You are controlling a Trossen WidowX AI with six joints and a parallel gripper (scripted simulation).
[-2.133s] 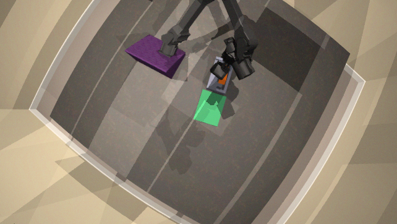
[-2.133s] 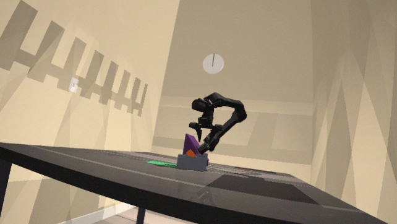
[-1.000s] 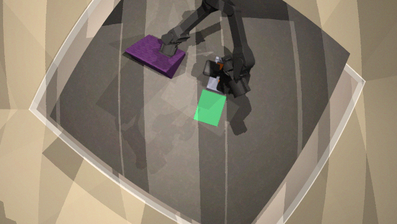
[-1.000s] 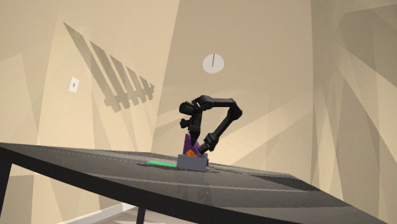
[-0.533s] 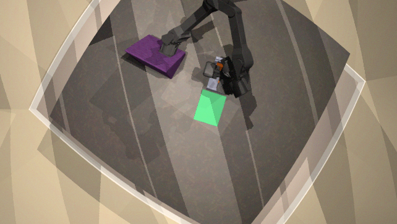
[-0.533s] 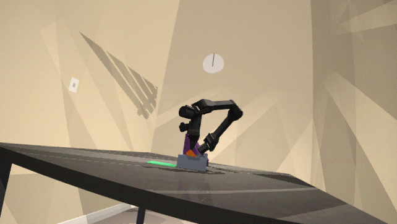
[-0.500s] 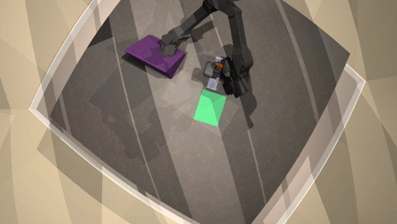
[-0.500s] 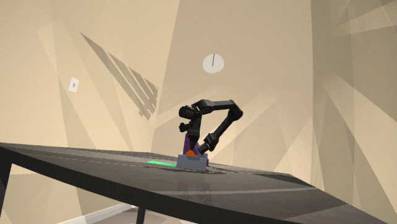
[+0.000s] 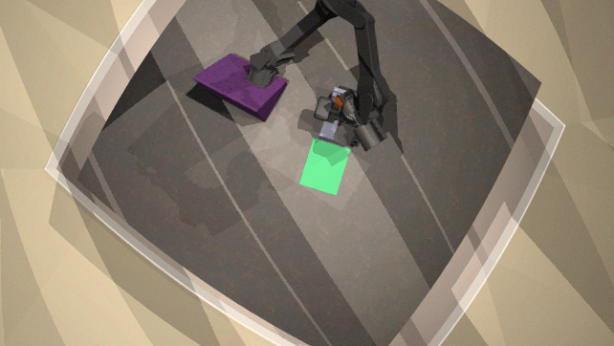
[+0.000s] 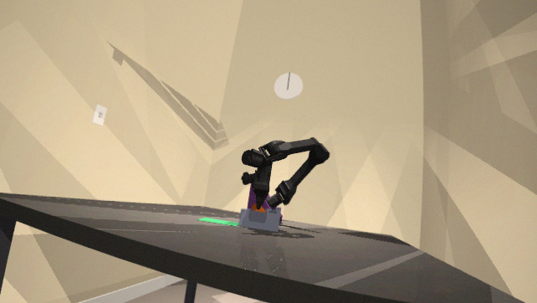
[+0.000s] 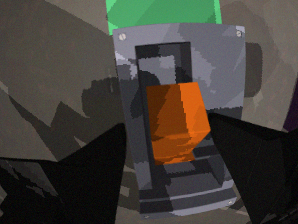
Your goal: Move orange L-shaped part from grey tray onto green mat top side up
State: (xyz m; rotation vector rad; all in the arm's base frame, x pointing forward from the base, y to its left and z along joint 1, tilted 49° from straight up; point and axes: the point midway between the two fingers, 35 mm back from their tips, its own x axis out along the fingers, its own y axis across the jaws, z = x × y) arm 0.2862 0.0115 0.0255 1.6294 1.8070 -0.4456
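Note:
The orange part (image 9: 339,102) (image 10: 255,207) (image 11: 172,117) is tipped in the pocket of the grey tray (image 9: 328,130) (image 10: 272,223) (image 11: 220,65), with one end raised above the tray top. In the wrist view bare pocket floor shows between the part and the tray's mat-side end. My gripper (image 9: 337,107) (image 10: 258,206) (image 11: 167,124) is open, its fingers on either side of the raised part. The left finger shows a gap to it; the right finger looks very close, and contact cannot be told. The green mat (image 9: 322,174) (image 10: 213,220) (image 11: 165,12) lies flat beside the tray.
A purple slanted block (image 9: 234,88) (image 10: 252,198) (image 11: 292,119) stands to the left of the tray in the top view, with the arm's base end on it. The arm's links arch over from there. Pale floor below surrounds the dark table top.

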